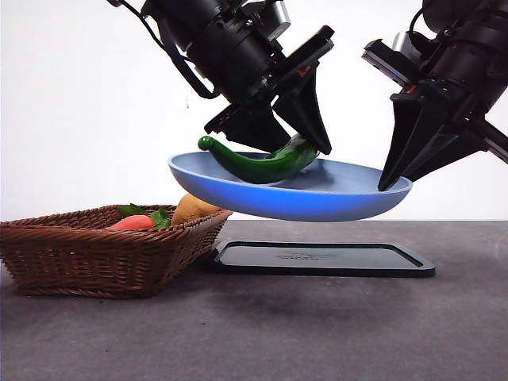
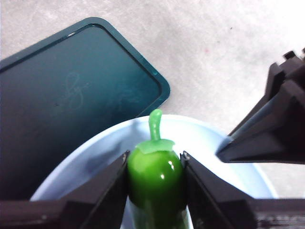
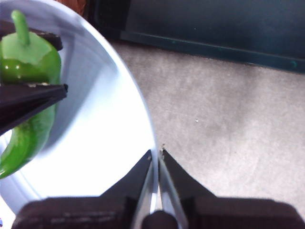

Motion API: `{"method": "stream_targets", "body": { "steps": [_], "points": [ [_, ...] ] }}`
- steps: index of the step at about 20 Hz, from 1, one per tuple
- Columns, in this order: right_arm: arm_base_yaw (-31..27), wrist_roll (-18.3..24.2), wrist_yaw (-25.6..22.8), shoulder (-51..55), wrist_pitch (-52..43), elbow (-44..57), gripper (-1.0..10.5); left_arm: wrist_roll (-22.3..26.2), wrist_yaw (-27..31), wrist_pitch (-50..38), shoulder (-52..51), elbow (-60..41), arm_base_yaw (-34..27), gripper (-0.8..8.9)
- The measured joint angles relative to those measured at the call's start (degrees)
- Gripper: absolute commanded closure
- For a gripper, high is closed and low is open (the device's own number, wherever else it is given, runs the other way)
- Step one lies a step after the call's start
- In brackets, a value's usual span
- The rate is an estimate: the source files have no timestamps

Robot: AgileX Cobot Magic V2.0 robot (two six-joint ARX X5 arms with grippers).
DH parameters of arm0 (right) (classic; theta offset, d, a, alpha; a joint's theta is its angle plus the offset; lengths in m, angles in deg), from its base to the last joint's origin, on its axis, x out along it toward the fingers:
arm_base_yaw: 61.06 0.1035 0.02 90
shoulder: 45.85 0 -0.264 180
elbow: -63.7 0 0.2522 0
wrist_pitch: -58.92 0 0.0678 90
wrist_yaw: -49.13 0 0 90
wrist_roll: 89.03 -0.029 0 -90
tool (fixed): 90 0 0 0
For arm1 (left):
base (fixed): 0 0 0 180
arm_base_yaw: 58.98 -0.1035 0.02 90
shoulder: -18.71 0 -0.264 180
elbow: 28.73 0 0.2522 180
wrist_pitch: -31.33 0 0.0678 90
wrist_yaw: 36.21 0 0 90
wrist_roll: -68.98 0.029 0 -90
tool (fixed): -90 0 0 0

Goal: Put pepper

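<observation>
left gripper [image 2: 156, 167] clamping pepper [image 2: 155, 183], plate [image 2: 205, 138] beneath

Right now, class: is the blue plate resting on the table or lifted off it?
Lifted. The blue plate hangs tilted above the black tray, its rim pinched by the right gripper.

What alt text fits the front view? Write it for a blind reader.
The left pincer holds the green pepper on a blue plate, which the right pincer holds by its rim above a dark tray. A wicker basket sits beside.
</observation>
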Motion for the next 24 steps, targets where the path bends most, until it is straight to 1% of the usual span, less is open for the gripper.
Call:
{"method": "stream_targets", "body": {
  "steps": [2, 4, 5, 7, 13, 17, 20, 24],
  "points": [
    [0.0, -0.04, 0.0, 0.0, 0.48, 0.0, 9.4, 1.03, 0.74, 0.07, 0.07, 0.0, 0.22, 6.31],
    [0.0, -0.04, 0.09, 0.0, 0.68, 0.0, 9.4, 1.42, 0.94, 0.55, 0.09, 0.0, 0.22, 5.62],
    [0.0, -0.04, 0.59, 0.0, 0.72, 0.0, 9.4, 1.46, 1.03, 1.03, 0.09, 0.0, 0.22, 5.54],
    [0.0, -0.07, 1.38, 0.0, 0.72, 0.0, 9.4, 1.49, 1.07, 1.36, 0.09, 0.0, 0.33, 5.53],
    [0.0, -0.31, 1.36, 0.0, 2.58, 0.0, 9.4, 1.49, 0.48, 1.79, -1.25, -0.02, 0.59, 5.53],
    [-1.09, -1.55, 1.36, 0.0, 4.57, 0.0, 9.4, 1.9, 0.46, 5.07, -10.78, 0.0, 0.02, 5.53],
    [-3.19, -2.43, 1.2, 0.0, 4.74, -0.68, 9.4, 2.97, 0.5, 8.94, -18.1, 0.0, -2.23, 5.53],
    [-6.19, -3.26, -0.59, -1.27, 4.79, -6.01, 9.4, 3.56, 0.61, 11.67, -27.98, 0.0, -4.87, 5.54]
  ]
}}
